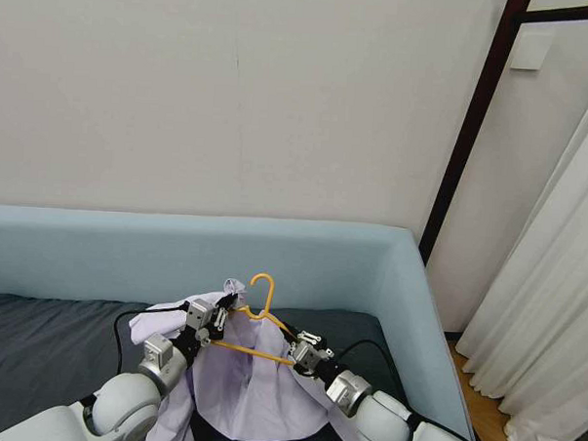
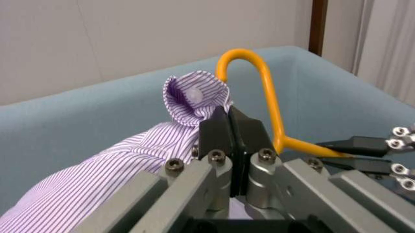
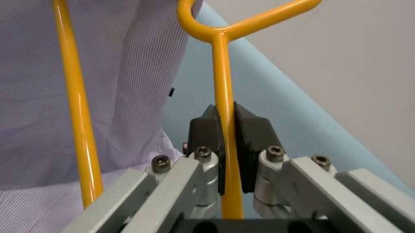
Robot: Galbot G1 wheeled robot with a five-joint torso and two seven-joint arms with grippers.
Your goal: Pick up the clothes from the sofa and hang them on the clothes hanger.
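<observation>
Shirt (image 1: 257, 395), purple-striped, is pinched near its collar between the closed pads of the left gripper (image 2: 228, 127). Just beside it, the right gripper (image 3: 224, 130) clamps the orange hanger (image 3: 222, 73) wire below the hook. Both hold it above the blue sofa (image 1: 175, 259).

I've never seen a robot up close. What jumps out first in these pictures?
The bright yellow hanger, held up over the pale blue sofa. The right hand is clamped on its wire, while the left hand pinches a purple striped shirt right beside the hook.
</observation>
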